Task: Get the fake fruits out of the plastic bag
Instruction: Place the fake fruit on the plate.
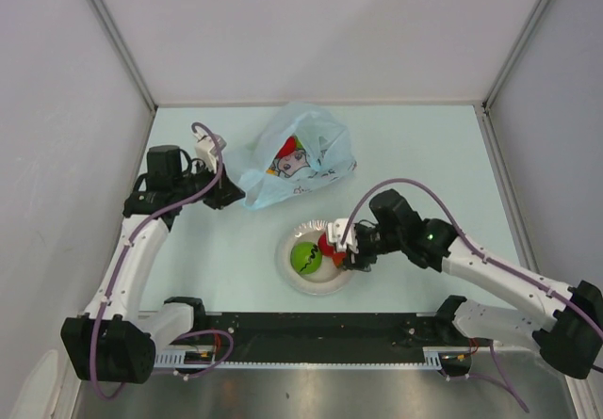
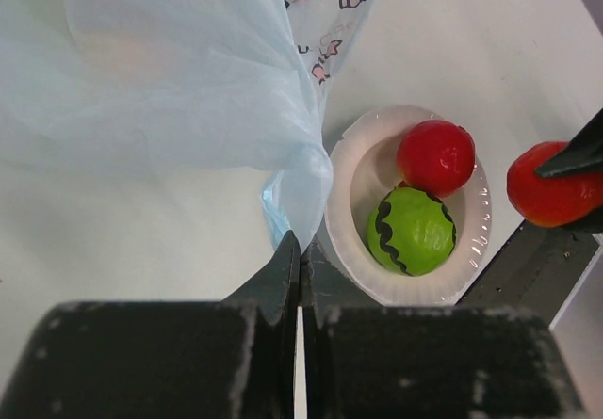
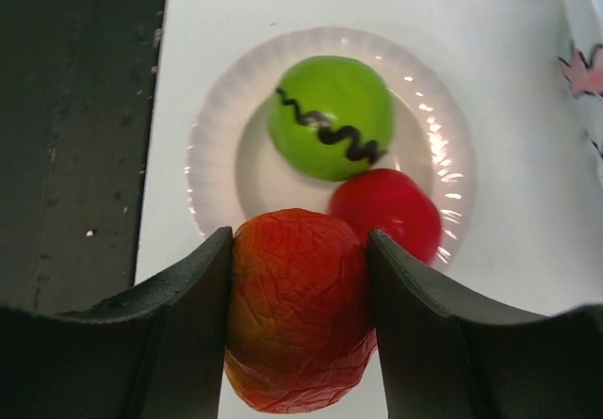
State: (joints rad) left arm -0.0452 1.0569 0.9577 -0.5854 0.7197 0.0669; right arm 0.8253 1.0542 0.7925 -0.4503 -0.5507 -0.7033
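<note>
Two fruits (image 3: 330, 118) on plate (image 3: 212, 155); right claw (image 3: 300, 240) pinches third fruit (image 3: 297, 330) over plate rim; left claw (image 2: 294, 249) pinches bag (image 2: 170, 71), contents unclear.

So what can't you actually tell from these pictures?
Inside the plastic bag: all views, its crinkled film hides whether fruit remains; the red-green patch may be print.
The orange-red fruit in the right gripper: right wrist view, the jaws cover both its sides.
Near rim of the plate: left wrist view, the left gripper covers part.
</note>
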